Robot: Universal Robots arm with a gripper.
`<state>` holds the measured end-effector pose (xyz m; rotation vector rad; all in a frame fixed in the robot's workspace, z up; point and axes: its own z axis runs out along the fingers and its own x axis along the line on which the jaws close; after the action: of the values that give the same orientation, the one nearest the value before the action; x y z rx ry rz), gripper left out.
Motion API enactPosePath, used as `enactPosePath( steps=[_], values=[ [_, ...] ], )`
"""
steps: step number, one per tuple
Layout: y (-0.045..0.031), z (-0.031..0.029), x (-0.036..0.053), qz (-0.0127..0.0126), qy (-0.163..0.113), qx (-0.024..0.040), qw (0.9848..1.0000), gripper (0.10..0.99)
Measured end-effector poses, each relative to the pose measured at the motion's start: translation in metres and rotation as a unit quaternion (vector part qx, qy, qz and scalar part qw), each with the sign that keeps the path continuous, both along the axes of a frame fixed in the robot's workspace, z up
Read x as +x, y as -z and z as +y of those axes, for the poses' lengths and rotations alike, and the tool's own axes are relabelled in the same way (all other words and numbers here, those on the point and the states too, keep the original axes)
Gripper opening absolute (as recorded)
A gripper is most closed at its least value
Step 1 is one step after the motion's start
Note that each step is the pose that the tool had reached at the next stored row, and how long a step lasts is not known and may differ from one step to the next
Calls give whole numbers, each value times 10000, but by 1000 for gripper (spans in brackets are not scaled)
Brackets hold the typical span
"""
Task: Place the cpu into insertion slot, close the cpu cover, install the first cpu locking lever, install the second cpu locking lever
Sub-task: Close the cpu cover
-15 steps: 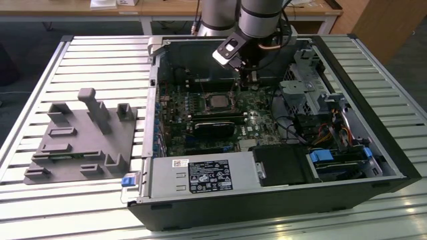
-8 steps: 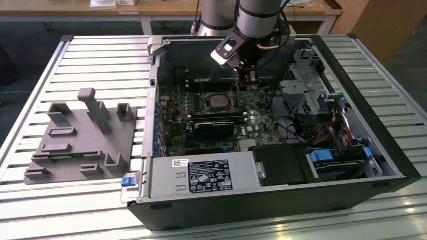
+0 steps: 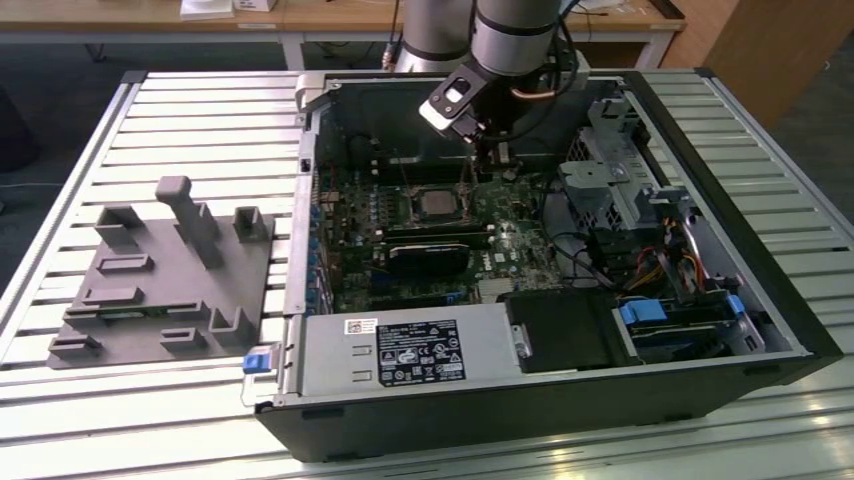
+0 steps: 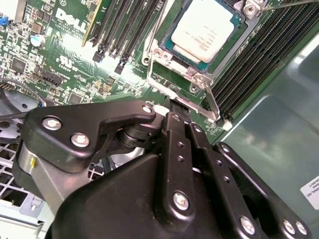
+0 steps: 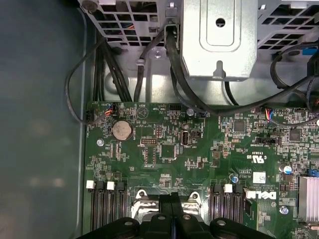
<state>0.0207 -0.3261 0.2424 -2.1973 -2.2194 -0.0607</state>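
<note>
**Chip seated in its socket, closed gripper at the socket's edge**

The cpu (image 4: 207,25) lies flat in the insertion slot (image 4: 238,19), silvery top up, in the far middle of the motherboard (image 3: 514,255). In the exterior view it is a dark square (image 3: 437,203) just beside the gripper. The cpu cover (image 4: 172,59) stands open at the socket's edge as a silvery frame. A locking lever (image 4: 211,101) stands up at an angle from the socket's corner.

The gripper (image 4: 175,105) hangs right at the socket's edge, its two black fingers pressed together with only a seam between them, as the first wrist view also shows (image 5: 172,197). Their tips are at the raised cover's silvery edge; I cannot tell if they pinch it.

Black memory slots (image 4: 129,30) run along both sides of the socket. On the board lie a coin cell (image 5: 121,130) and black cables (image 5: 109,74) leading to a metal drive cage (image 5: 219,40).

The open computer case (image 3: 534,420) lies on a slatted table (image 3: 200,100), with the power supply (image 3: 400,355) along its near side. A grey fixture (image 3: 160,270) sits on the table to the exterior view's left.
</note>
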Motion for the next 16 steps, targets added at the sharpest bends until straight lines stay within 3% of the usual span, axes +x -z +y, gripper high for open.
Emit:
enactPosePath(
  steps=[16],
  values=[
    [7, -1, -71, 0, 0, 0, 10000, 106]
  ],
)
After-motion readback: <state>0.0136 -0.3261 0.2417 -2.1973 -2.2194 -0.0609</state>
